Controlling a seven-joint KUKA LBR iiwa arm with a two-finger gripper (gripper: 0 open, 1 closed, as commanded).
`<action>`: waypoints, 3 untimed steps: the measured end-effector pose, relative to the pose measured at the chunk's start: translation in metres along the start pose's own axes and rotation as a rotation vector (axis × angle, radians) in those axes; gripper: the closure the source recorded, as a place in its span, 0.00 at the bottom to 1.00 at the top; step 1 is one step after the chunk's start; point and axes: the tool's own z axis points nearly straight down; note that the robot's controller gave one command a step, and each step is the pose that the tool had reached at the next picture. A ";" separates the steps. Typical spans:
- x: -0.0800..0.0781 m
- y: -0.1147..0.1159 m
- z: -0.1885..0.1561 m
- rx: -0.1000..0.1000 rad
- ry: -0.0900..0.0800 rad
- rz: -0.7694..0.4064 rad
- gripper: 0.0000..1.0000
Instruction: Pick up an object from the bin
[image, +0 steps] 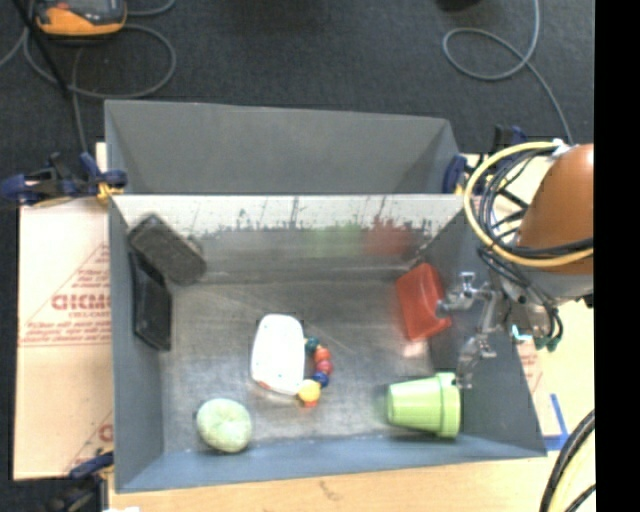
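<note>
My gripper (466, 334) hangs at the bin's right side, open, with nothing between its fingers. One fingertip (461, 296) is at the right edge of a red flat plastic piece (418, 300) that leans near the right wall; I cannot tell whether they touch. The other fingertip (467, 373) stands just above a light green cup (426, 405) lying on its side in the front right corner.
A white toy with coloured beads (282, 356) lies mid-bin. A pale green ball (224, 424) sits front left. A dark grey block (166, 248) and a black flat piece (151, 304) rest against the left wall. The arm's orange cover and cables overhang the right rim.
</note>
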 end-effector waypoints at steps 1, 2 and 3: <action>-0.002 0.001 -0.004 0.001 -0.008 -0.004 0.00; 0.000 -0.004 0.020 0.003 -0.014 -0.085 0.00; 0.020 0.015 0.132 -0.008 -0.004 -0.500 1.00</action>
